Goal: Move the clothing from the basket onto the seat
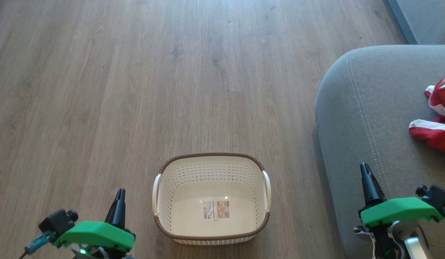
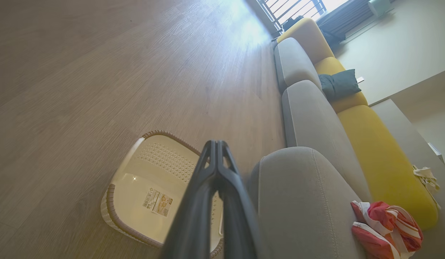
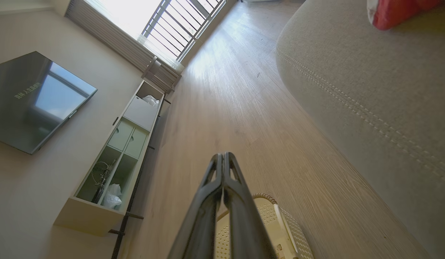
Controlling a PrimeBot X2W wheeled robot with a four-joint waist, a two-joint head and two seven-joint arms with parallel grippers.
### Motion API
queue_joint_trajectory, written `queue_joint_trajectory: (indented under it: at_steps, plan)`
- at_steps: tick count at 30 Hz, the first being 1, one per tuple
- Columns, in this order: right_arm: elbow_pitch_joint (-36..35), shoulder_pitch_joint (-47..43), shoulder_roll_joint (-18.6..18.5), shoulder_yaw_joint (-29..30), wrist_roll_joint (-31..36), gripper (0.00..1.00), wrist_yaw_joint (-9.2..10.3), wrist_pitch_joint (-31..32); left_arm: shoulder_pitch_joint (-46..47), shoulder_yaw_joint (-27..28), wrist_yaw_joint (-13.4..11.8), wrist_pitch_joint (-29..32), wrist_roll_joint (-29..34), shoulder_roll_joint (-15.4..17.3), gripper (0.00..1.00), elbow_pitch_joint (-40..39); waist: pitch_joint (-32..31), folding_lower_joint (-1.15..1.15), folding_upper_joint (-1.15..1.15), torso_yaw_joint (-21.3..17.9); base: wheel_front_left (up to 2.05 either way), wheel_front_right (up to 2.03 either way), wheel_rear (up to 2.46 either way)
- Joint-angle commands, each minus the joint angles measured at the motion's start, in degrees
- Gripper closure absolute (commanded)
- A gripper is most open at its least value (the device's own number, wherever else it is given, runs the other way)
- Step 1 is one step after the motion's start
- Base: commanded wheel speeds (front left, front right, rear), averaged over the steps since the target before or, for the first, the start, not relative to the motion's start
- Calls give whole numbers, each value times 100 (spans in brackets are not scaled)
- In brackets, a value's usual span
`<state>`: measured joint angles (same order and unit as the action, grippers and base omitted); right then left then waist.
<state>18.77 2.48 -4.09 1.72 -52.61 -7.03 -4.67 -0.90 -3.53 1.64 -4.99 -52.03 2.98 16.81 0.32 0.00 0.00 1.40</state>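
Note:
The cream basket (image 1: 211,169) with its brown rim stands on the wood floor, holding nothing but a small label; it also shows as basket (image 2: 129,180) and basket (image 3: 283,230). The red and white clothing (image 1: 438,118) lies on the grey seat (image 1: 366,115) at the right, seen too as clothing (image 2: 388,226) on the seat (image 2: 301,201) and clothing (image 3: 395,12) on the seat (image 3: 370,79). My left gripper (image 1: 120,192) is shut and empty, left of the basket; its tips show as gripper (image 2: 216,144). My right gripper (image 1: 364,167) is shut and empty over the seat's front edge, tips at gripper (image 3: 222,155).
Wood floor (image 1: 136,72) stretches ahead of the basket. More grey and yellow sofa sections (image 2: 370,144) with a dark cushion (image 2: 339,84) run beyond the seat. A low TV cabinet (image 3: 118,154) and a television (image 3: 32,100) stand along the opposite wall near a window.

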Motion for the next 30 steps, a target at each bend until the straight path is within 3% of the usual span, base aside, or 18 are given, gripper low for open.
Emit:
queue_joint_trajectory:
  at_steps: [1, 30]
  plan:
    - [-227, 280, -18, -7, -160, 100, -23, 37, 299, 167, 63, 46, -149, 14, 100, -207, 0, 0, 0, -2, 0, 0, 0]
    - [-335, 319, 43, 208, -1814, 100, -33, 509, 477, 524, 290, 520, -1842, 11, 100, -237, -6, 0, 0, -62, 0, 0, 0]
